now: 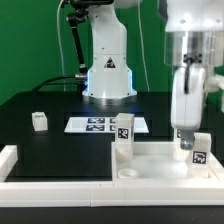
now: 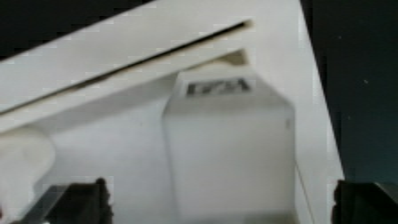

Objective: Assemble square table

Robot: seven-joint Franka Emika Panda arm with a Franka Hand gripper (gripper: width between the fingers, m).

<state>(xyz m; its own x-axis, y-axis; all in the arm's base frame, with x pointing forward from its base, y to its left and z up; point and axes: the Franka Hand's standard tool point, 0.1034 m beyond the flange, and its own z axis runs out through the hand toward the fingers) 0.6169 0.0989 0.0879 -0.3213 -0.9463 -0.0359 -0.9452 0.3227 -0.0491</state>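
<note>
Exterior view, left to right: loose leg (image 1: pixel 39 121) lying at 9 o'clock, second leg (image 1: pixel 123 133) standing on the tabletop (image 1: pixel 150 160). Gripper (image 1: pixel 186 135) hanging at 3 o'clock, jaws spread wide around a third, upright leg (image 1: pixel 197 150), long axis running 12 to 6.

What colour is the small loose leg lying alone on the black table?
White, with a black-and-white tag; the leg shows best in the exterior view.
</note>
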